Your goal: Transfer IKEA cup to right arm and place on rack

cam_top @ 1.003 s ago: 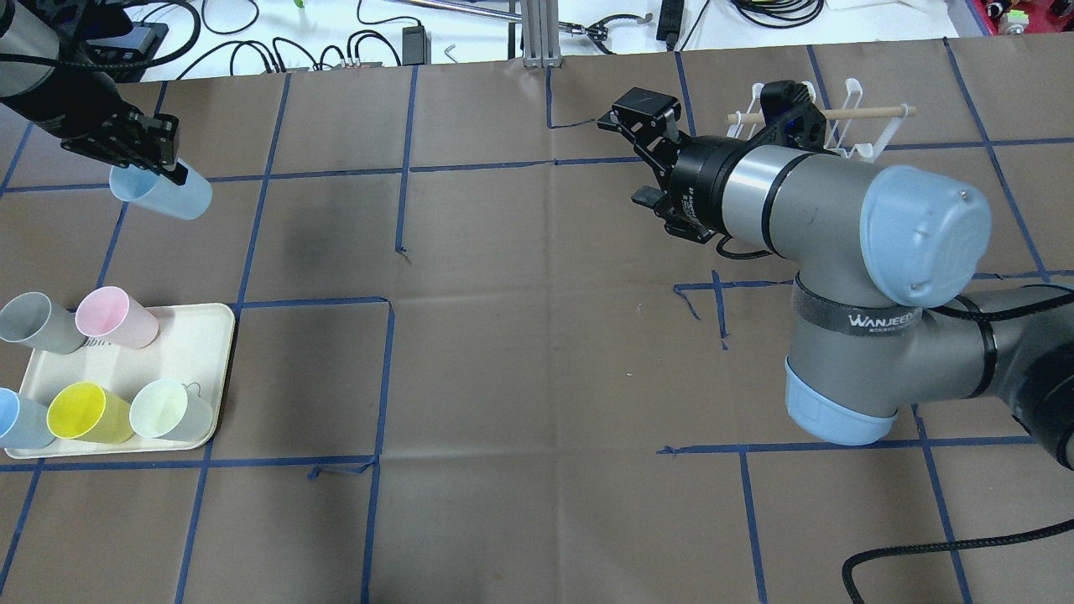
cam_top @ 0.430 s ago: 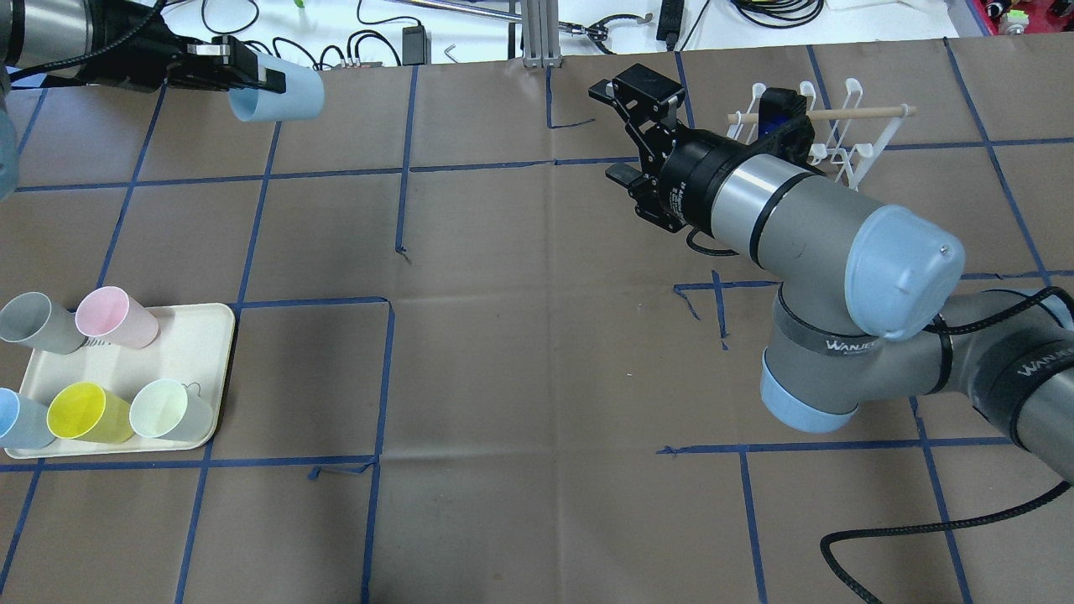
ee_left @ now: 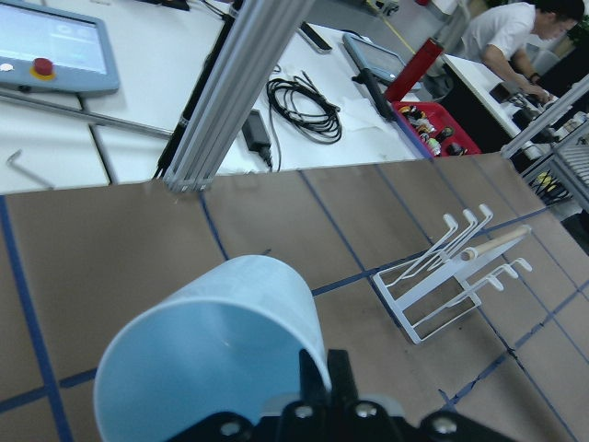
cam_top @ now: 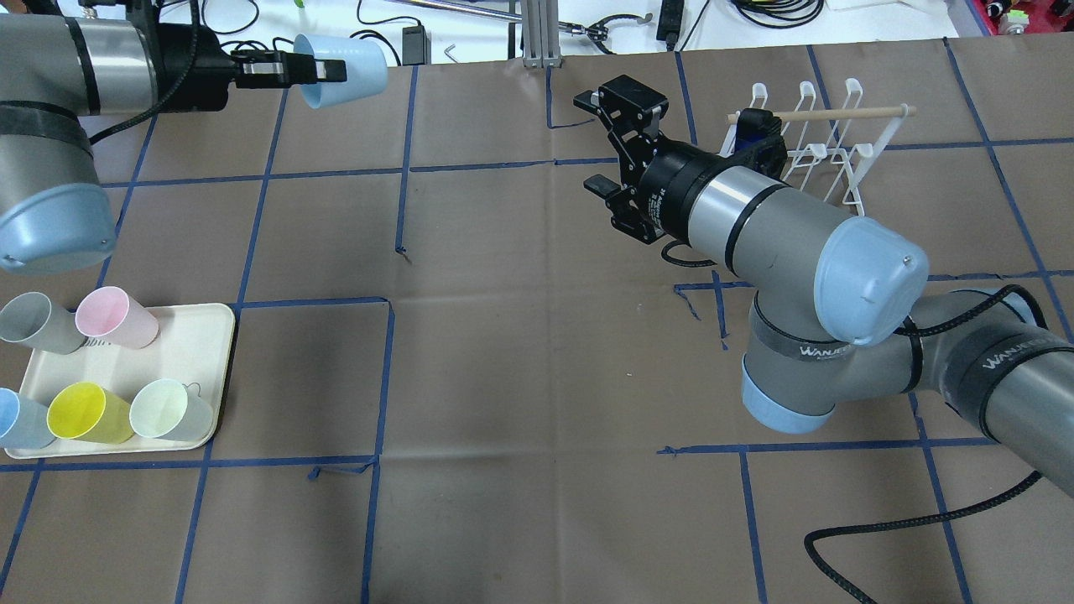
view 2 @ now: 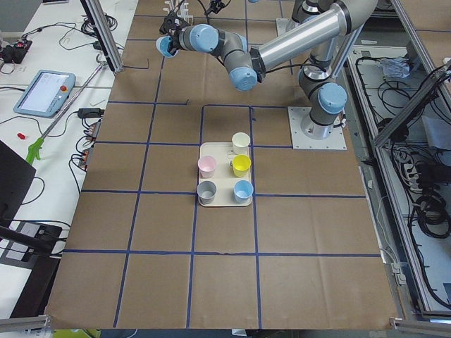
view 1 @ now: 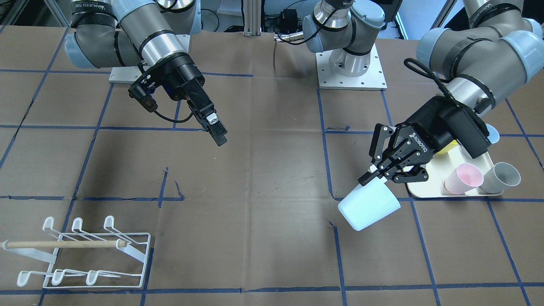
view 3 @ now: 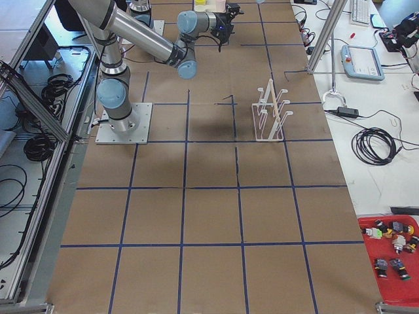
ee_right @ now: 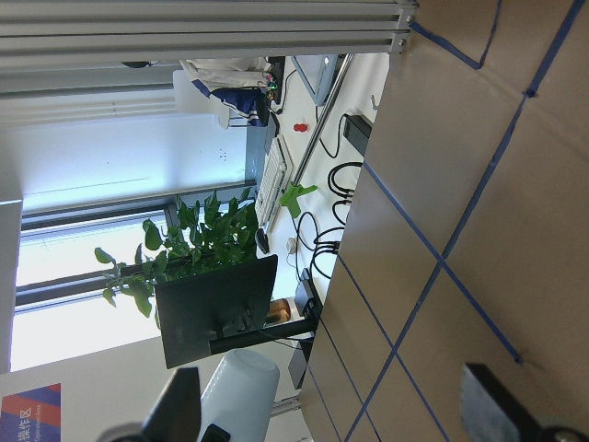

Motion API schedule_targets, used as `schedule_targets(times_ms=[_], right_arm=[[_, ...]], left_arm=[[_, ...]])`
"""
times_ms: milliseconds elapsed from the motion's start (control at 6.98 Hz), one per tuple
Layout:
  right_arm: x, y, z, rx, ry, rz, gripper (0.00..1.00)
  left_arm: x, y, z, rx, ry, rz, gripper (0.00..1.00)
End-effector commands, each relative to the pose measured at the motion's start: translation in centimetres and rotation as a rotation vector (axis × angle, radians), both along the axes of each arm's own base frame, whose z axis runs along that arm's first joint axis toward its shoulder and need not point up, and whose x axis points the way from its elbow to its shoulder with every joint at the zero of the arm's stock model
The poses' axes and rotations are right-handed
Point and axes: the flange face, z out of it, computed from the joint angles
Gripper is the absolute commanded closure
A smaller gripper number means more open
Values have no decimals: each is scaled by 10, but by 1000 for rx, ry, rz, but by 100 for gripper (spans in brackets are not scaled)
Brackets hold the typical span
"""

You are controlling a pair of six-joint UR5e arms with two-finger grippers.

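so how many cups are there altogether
6. A pale blue cup is held in the left gripper; five sit on the cream tray: grey, pink, blue, yellow, pale green. None seems hidden.

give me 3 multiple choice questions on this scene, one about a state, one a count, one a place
1. The right gripper is:
A open and empty
B shut on a cup
C shut on a dowel

2. How many cups are on the tray?
A three
B five
C seven

3. Where is the lifted pale blue cup?
A in the left gripper
B in the right gripper
C on the tray

Answers:
1 A, its fingers are spread with nothing between them.
2 B, grey, pink, blue, yellow and pale green.
3 A, that gripper pinches its rim above the table.
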Motion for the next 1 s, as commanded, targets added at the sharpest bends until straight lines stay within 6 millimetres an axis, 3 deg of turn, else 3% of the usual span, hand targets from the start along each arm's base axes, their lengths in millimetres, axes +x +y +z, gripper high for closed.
schedule_targets(times_ms=[0,287,430,860], right_arm=[[5,1,-4,84,-83,-72,0],[5,0,-2,83,-84,-75,0],[6,0,-4,90,-75,-65,0],[7,-7,-17,115,-69,-72,0]], left_arm=[[-25,22,-36,-183,55,-90,100],[-41,39,-80,-330,88,-164,99],[-50,48,-90,-402,137,-226,99],[-80,65,-82,-423,173,-243,96]])
